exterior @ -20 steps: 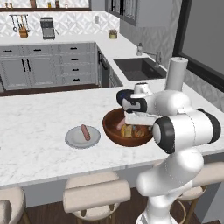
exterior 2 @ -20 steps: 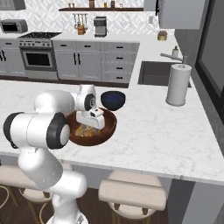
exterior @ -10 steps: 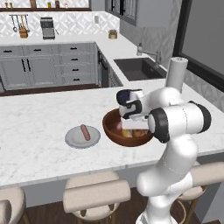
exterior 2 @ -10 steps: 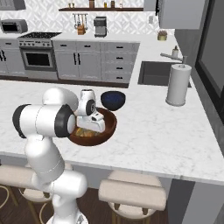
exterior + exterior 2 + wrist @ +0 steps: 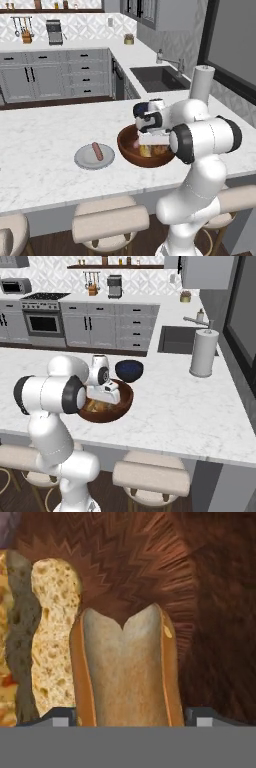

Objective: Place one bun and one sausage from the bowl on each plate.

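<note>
The gripper point(image 5: 126, 717) is down inside the bowl point(image 5: 131, 150). Its two tips sit wide, one on each side of a bun point(image 5: 124, 669), close to the bun's sides; I cannot tell if they squeeze it. The bun is split down its middle. More bread point(image 5: 52, 637) lies just beside it in the bowl.

The bowl is on the worktop point(image 5: 45, 145), near the front edge. The grey plate point(image 5: 86, 160) is beside the bowl, also near the front edge. A sausage point(image 5: 97, 151) lies on it. A blue bowl point(image 5: 129, 369) sits just behind the big bowl, toward the sink point(image 5: 180, 340).
</note>
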Robot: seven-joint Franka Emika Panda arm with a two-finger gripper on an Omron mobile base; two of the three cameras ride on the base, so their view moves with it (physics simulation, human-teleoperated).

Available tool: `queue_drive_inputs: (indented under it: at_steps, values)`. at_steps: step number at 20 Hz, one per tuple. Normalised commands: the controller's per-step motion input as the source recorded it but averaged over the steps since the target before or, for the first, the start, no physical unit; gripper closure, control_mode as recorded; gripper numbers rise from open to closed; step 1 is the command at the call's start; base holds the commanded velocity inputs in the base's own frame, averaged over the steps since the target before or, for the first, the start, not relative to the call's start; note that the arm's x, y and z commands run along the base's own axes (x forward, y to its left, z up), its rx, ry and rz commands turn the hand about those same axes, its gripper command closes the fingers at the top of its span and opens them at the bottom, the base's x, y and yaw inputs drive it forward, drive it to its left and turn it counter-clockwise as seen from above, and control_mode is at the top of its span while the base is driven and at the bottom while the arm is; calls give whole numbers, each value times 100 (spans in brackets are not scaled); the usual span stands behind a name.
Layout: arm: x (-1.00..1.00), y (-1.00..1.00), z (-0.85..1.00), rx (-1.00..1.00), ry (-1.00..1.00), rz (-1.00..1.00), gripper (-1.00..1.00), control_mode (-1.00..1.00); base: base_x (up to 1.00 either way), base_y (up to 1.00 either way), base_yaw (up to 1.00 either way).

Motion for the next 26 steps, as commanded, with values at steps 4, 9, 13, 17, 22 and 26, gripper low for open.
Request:
queue_drive_inputs:
  at_steps: [4,9,13,17,22,26]
  values:
    - [-44,62,100,6,-28,11,100,-100,0,0,0]
    - [-40,38,50,12,-37,45,100,-100,0,0,0]
    - [-4,99,15,9,-18,38,100,-100,0,0,0]
    - [39,100,0,4,-2,24,100,-100,0,0,0]
    - [64,100,0,1,1,13,100,-100,0,0,0]
    - [33,100,4,-14,9,-5,100,-100,0,0,0]
